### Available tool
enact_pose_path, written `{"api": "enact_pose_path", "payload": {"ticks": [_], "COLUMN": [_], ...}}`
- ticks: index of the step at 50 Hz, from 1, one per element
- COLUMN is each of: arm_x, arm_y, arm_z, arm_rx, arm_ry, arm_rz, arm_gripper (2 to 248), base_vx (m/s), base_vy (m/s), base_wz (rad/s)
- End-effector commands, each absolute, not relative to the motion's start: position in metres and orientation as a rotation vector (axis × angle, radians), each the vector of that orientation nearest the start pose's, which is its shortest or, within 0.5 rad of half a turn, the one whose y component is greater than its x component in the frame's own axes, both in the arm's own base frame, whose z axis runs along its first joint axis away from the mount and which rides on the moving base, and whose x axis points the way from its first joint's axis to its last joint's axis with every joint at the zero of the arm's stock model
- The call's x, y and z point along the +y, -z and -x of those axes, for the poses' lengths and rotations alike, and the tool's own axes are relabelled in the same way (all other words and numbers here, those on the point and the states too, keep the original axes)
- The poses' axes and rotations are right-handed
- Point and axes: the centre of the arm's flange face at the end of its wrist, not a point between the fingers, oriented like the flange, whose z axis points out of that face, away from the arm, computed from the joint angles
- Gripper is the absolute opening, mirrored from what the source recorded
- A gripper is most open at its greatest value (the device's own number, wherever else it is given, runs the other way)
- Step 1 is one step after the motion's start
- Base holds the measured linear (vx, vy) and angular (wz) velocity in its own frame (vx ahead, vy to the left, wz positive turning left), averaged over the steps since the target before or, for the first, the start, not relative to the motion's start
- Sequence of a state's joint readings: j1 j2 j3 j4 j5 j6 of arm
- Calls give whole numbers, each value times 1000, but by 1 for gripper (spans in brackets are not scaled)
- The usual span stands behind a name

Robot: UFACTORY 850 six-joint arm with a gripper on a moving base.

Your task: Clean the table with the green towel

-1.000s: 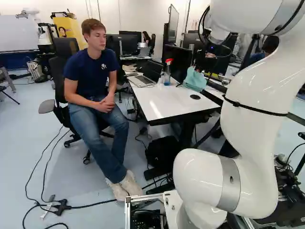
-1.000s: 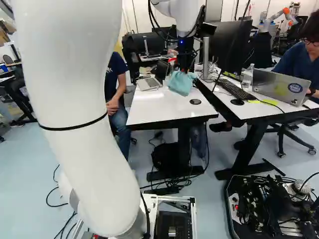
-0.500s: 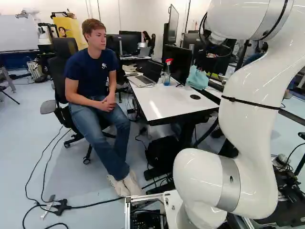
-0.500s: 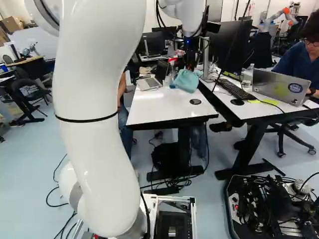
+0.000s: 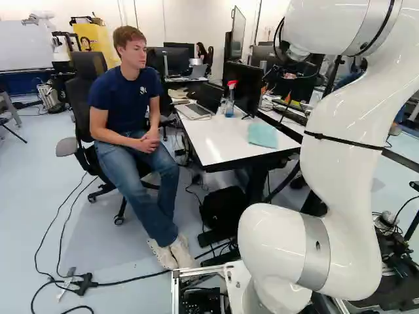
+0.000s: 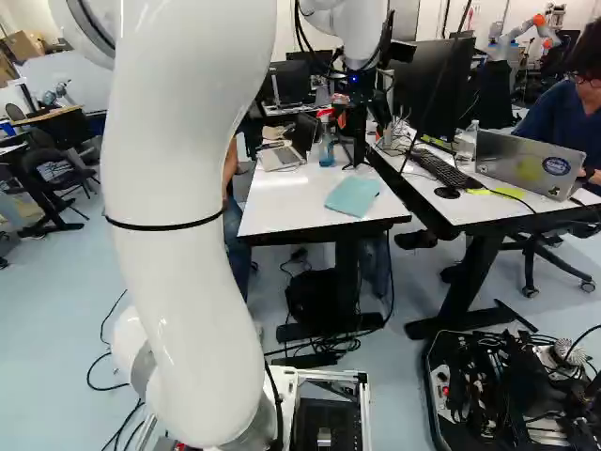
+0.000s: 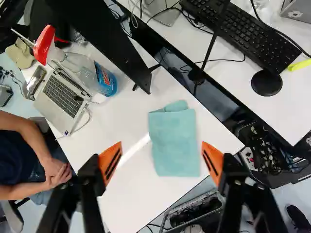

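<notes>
Gripper (image 6: 362, 122) wide open above the white table (image 7: 124, 196), holding nothing. Green towel (image 7: 174, 141) lies folded flat on the tabletop ahead of the fingers, near the table's right edge in the right base view, apart from spray bottle (image 7: 86, 70) and open laptop (image 7: 62, 99).

Pale teal towel (image 7: 175, 141), white tabletop (image 7: 121, 194), orange pads (image 7: 111, 158) with black stripes, red-topped spray bottle (image 7: 80, 65), black keyboard (image 7: 243, 36)
</notes>
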State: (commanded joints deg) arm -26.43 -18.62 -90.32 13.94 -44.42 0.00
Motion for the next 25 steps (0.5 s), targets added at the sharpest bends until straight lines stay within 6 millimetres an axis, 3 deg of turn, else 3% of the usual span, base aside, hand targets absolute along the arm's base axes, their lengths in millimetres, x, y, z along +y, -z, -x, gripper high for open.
{"api": "enact_pose_path", "payload": {"ticks": [1,5,6,25], "arm_x": [-261,-261,-261,-258], "arm_y": [-664,-664,-664,-664], "arm_z": [-560,-560,-560,-559], "arm_rx": [864,864,864,858], "arm_ry": [767,767,767,765], "arm_rz": [2821,2821,2821,2822], "arm_gripper": [230,230,247,247], "base_vx": [0,0,0,0], "base_vy": [0,0,0,0], "base_wz": [0,0,0,0]}}
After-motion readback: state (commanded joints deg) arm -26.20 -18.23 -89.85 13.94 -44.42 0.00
